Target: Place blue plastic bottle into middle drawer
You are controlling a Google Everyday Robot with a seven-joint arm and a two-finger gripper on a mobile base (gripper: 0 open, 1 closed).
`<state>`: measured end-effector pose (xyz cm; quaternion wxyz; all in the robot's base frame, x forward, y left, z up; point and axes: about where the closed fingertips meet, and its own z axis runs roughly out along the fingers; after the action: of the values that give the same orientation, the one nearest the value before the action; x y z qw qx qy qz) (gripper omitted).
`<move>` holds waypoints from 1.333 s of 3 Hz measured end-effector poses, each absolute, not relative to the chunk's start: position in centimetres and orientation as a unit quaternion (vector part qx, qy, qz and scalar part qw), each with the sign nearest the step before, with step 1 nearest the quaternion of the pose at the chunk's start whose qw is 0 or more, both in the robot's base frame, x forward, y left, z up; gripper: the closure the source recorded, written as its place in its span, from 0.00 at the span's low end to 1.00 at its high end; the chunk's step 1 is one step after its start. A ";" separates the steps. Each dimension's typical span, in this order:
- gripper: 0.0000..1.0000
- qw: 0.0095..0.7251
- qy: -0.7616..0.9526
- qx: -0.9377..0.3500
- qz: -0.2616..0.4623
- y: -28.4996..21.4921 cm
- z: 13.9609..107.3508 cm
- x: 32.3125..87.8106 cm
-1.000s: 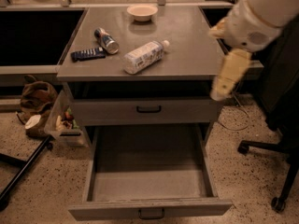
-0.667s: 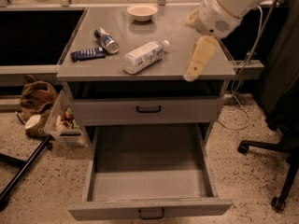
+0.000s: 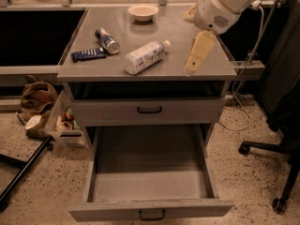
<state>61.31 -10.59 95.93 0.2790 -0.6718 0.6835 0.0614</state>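
Observation:
The blue plastic bottle (image 3: 145, 56), clear with a pale label and a white cap, lies on its side in the middle of the grey cabinet top (image 3: 164, 36). My gripper (image 3: 193, 62) hangs from the white arm over the right part of the top, to the right of the bottle and apart from it, holding nothing. The middle drawer (image 3: 150, 184) is pulled wide open below, with a plain grey floor and nothing in it.
A blue-and-silver can (image 3: 107, 40) and a flat dark blue packet (image 3: 88, 54) lie left of the bottle. A pale bowl (image 3: 143, 11) stands at the back. The shallower drawer front (image 3: 149, 110) is shut. An office chair (image 3: 281, 107) stands right; bags (image 3: 37, 100) lie left.
My arm and gripper have moved left and further over the cabinet top, from beyond its right edge towards the bottle. The bottle and drawer have not moved.

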 end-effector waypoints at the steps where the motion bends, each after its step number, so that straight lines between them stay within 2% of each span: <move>1: 0.00 0.284 0.666 -0.686 0.078 -8.9 94.6 63.4; 3: 0.00 0.280 0.624 -0.715 0.143 -2.9 89.2 70.8; 4: 0.00 0.276 0.608 -0.729 0.150 -0.5 87.9 73.3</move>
<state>73.34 -0.52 87.88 0.2763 -0.7289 0.6082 0.1498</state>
